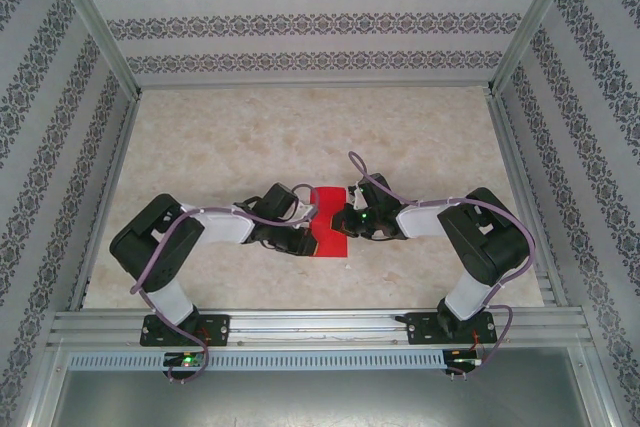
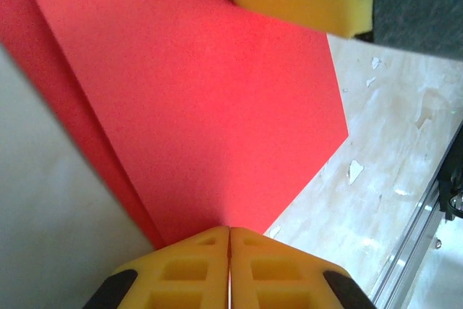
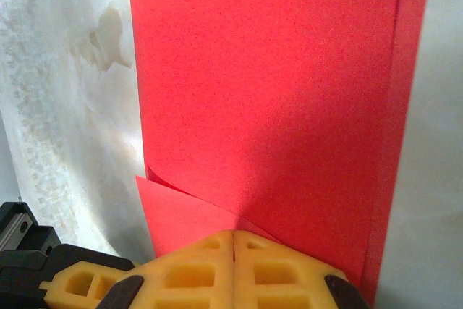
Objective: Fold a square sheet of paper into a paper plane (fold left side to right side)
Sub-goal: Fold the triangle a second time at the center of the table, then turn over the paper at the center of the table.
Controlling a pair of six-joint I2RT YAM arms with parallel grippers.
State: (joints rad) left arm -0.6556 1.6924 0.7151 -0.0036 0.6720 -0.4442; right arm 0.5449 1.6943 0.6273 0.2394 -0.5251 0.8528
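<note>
The square sheet of thin bright red paper [image 1: 330, 209] lay in the middle of the pale marbled worktop [image 1: 220, 137], between the 2 hands. The left hand [image 2: 229, 231] had its jaws together, pinched on 1 edge of the sheet. The right hand [image 3: 233, 235] was likewise closed, over the middle of the sheet. 2 layers showed, the upper overlapping a lower strip, so the side-to-side fold seemed begun but not pressed flat. No pointed tip showed, so most of the plane's folds looked undone.
</note>
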